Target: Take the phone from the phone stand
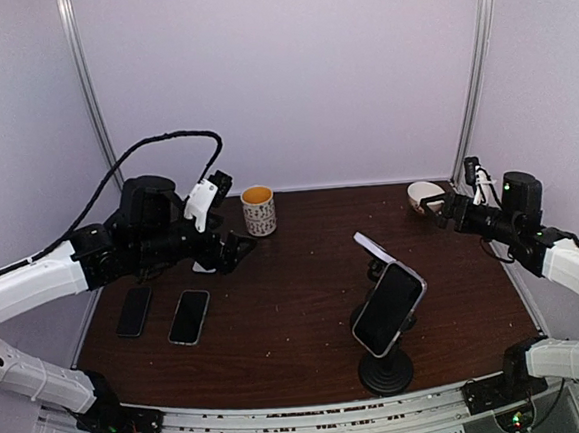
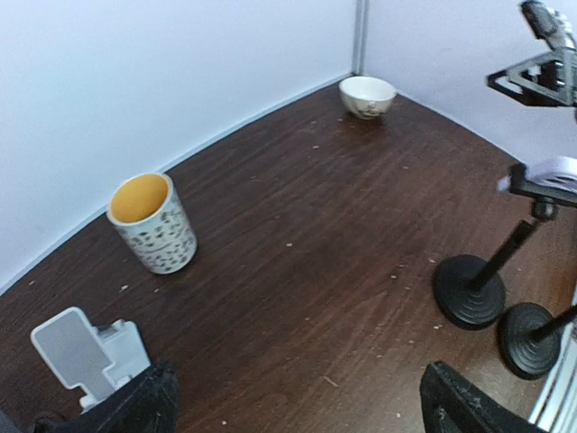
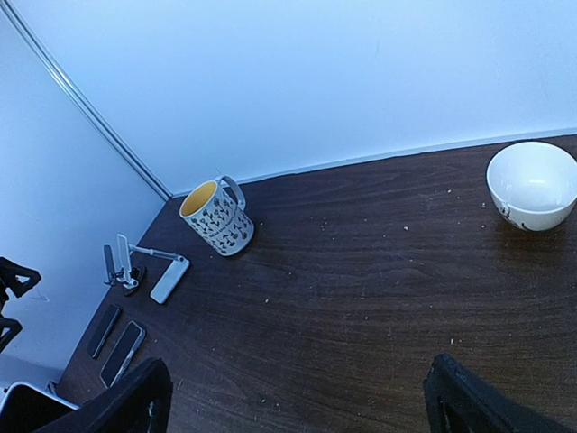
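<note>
Black phone (image 1: 389,309): seated on phone stand (image 1: 386,371), long axis tilted.
Nearer: right gripper (image 1: 431,203); phone is found left of it, nearward.
Its jaws: wide, empty.

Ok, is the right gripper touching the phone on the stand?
Apart. The top view shows the right gripper open near the bowl at the back, with tabletop visible between it and the phone on its stand.

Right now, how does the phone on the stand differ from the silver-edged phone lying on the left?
The mounted phone is tilted up on the black stand, off the table; the silver-edged phone lies flat on it. The mounted phone is on the right; the silver-edged phone is on the left beside a darker phone. Both are dark-faced with pale edges.
</note>
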You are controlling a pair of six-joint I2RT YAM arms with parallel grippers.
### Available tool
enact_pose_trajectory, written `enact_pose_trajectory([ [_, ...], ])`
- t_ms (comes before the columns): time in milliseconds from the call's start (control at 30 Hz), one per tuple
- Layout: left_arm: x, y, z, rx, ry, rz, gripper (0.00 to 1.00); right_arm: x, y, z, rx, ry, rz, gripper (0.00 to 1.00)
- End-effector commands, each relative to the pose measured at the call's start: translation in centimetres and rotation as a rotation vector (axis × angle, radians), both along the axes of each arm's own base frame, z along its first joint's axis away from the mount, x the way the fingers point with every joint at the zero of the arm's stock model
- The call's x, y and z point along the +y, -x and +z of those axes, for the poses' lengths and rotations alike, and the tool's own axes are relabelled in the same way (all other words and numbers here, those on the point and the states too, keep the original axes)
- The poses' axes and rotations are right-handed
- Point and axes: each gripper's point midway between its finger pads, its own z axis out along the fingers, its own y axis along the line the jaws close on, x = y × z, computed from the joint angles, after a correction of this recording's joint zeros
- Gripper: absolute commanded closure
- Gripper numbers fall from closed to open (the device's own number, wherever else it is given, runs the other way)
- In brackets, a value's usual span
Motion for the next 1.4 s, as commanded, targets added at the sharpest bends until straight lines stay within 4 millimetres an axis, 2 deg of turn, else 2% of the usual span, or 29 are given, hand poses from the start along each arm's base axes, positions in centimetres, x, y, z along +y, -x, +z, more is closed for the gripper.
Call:
enact_pose_trajectory([
  [0,-3.3,2.0,1.6,-0.089,0.083,-0.192,0.05,0.1,0.2,1.7,-0.028,-0.026,0.011,0.0],
  [100,-5.7,3.2,1.1,-0.088,0.084,-0.256,0.06,0.2,0.5,1.7,-0.024,-0.025,0.017,0.0],
  [200,-8.7,5.4,0.9,-0.125,0.098,-0.319,0.02,-0.1,0.8,1.8,-0.024,-0.008,0.004,0.0],
  [433,-15.4,11.2,0.5,-0.106,0.13,-0.424,0.02,-0.4,1.2,1.9,-0.023,0.007,-0.007,0.0],
  [533,-17.6,13.4,0.0,-0.094,0.132,-0.463,0.02,-0.4,1.2,1.7,-0.02,0.009,-0.007,0.0],
  [600,-18.5,14.0,-0.6,-0.06,0.138,-0.476,0.02,-0.4,1.3,1.7,-0.021,0.009,-0.006,0.0],
  [900,-20.2,16.2,-2.2,-0.015,0.113,-0.43,0.02,-0.8,1.5,1.4,-0.017,0.031,-0.025,0.0],
  [1033,-20.9,17.9,-2.2,-0.029,0.11,-0.43,0.02,-0.9,1.6,1.3,-0.018,0.031,-0.027,0.0],
  [1267,-22.7,19.0,-3.3,0.035,0.079,-0.473,0.02,-0.8,1.9,2.0,-0.03,0.029,-0.025,0.0],
  [1367,-23.3,18.9,-4.4,0.064,0.045,-0.463,0.02,-0.9,2.0,2.3,-0.036,0.026,-0.025,0.0],
])
